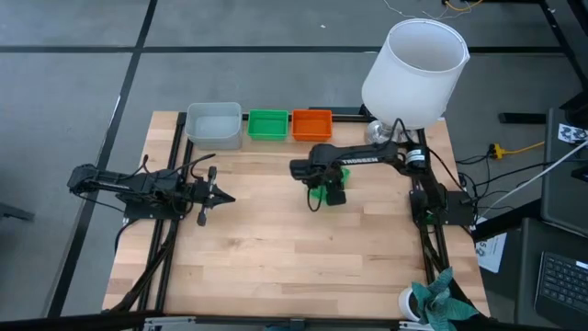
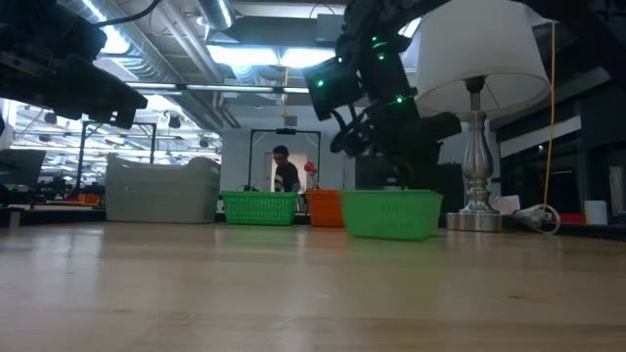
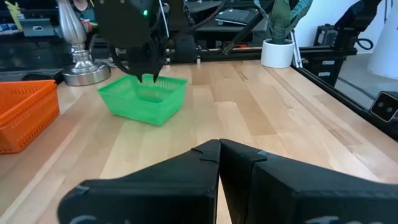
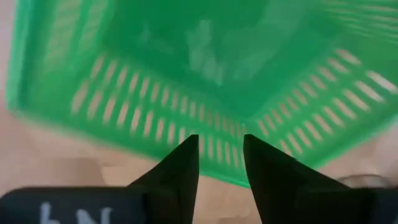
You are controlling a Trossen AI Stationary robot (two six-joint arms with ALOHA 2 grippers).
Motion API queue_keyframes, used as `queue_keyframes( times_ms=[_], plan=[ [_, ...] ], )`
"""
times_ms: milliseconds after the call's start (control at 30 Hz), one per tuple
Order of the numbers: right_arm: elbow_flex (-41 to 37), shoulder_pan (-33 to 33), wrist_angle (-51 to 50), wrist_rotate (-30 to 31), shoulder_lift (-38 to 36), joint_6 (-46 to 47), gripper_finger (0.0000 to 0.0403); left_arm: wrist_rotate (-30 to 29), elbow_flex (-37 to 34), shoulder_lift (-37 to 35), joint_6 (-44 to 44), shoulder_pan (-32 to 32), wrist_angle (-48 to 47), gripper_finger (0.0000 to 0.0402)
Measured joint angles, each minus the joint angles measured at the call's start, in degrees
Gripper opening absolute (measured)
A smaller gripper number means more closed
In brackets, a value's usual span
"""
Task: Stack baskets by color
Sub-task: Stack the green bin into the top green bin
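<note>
A green basket (image 1: 336,180) rests on its bottom mid-table, also in the low view (image 2: 391,213) and the left wrist view (image 3: 144,101). My right gripper (image 4: 221,152) points steeply down over one wall of it, open, fingertips just above the rim; no touch shows. Along the far edge stand a grey-blue basket (image 1: 214,124), a green basket (image 1: 268,124) and an orange basket (image 1: 311,124), side by side. My left gripper (image 1: 219,196) waits shut at the table's left, level, holding nothing.
A lamp with a big white shade (image 1: 413,64) and a metal foot (image 1: 379,131) stands at the far right corner, close behind my right arm. A potted plant (image 1: 432,302) sits at the near right corner. A person (image 2: 286,174) stands in the room beyond the table.
</note>
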Motion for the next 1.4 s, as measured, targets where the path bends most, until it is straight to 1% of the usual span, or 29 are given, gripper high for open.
queue_keyframes(
  times_ms=[100, 267, 333, 400, 500, 567, 600, 667, 700, 733, 800, 867, 933, 1000, 1100, 1133, 1167, 1233, 1300, 1400],
  plan=[
    [-1.17, 0.03, 1.69, 1.91, -1.73, 1.05, 0.0127, 0.00, 0.00, 0.00, -0.05, -0.01, 0.00, 0.0000],
    [-1.20, 0.03, 3.24, 0.79, -2.75, 0.24, 0.0127, -0.01, 0.00, 0.00, 0.04, -0.01, 0.00, 0.0000],
    [-1.20, 0.03, 5.89, -2.35, -2.80, -0.72, 0.0127, -0.01, 0.00, 0.00, 0.03, -0.01, 0.00, 0.0000],
    [-1.20, 0.08, 9.65, -6.91, -2.81, -2.04, 0.0127, -0.01, 0.00, 0.00, 0.02, -0.01, 0.00, 0.0000],
    [-1.20, 0.80, 19.01, -13.68, -2.82, -2.54, 0.0127, -0.01, 0.00, 0.00, 0.00, -0.01, 0.00, 0.0000],
    [-1.20, 1.31, 25.40, -16.44, -2.82, -3.46, 0.0127, -0.03, 0.00, 0.00, 0.00, -0.01, 0.00, 0.0000],
    [-1.20, 1.69, 29.24, -16.90, -2.82, -3.85, 0.0127, -0.02, 0.00, 0.00, 0.00, -0.01, 0.00, 0.0000],
    [-1.20, 2.19, 36.49, -17.03, -2.82, -5.06, 0.0127, -0.03, 0.00, 0.00, 0.02, -0.01, 0.00, 0.0000],
    [-1.20, 2.41, 40.52, -16.03, -2.82, -5.23, 0.0127, -0.03, 0.00, 0.00, 0.02, -0.01, 0.00, 0.0000],
    [-1.12, 2.56, 43.89, -14.07, -2.82, -5.25, 0.0127, -0.03, 0.00, 0.00, -0.01, -0.01, 0.00, 0.0000],
    [0.37, 2.80, 46.21, -8.56, -2.82, -5.16, 0.0127, -0.03, 0.00, 0.00, -0.21, -0.01, 0.00, 0.0000],
    [2.49, 3.09, 45.51, -2.15, -2.83, -5.19, 0.0127, -0.03, 0.00, 0.00, -0.62, -0.01, 0.00, 0.0000],
    [4.76, 3.08, 38.83, 0.83, -2.92, -5.67, 0.0127, -0.03, 0.00, 0.00, -1.67, -0.01, 0.00, 0.0000],
    [7.08, 2.93, 28.12, 0.35, -3.02, -6.40, 0.0127, -0.02, 0.00, 0.00, -2.34, -0.03, 0.00, 0.0000],
    [8.62, 2.91, 12.36, -3.52, -3.87, -8.03, 0.0127, -0.03, 0.00, 0.00, -2.72, -0.04, 0.00, 0.0000],
    [8.45, 2.93, 7.89, -4.81, -4.06, -7.98, 0.0127, -0.03, 0.00, 0.00, -2.43, -0.04, 0.00, 0.0000],
    [8.05, 2.98, 5.55, -6.05, -4.11, -7.50, 0.0127, -0.03, 0.00, 0.00, -1.79, -0.04, 0.00, 0.0000],
    [6.51, 2.98, 4.46, -8.53, -4.37, -5.72, 0.0127, -0.03, 0.00, 0.00, -1.05, -0.04, 0.00, 0.0000],
    [4.40, 3.34, 5.94, -10.53, -4.82, -5.41, 0.0127, -0.04, 0.00, 0.02, -0.12, -0.04, 0.00, 0.0000],
    [1.10, 4.64, 8.77, -9.30, -5.05, -7.31, 0.0127, -0.05, 0.00, 0.02, 1.30, -0.01, 0.00, 0.0000]
  ],
)
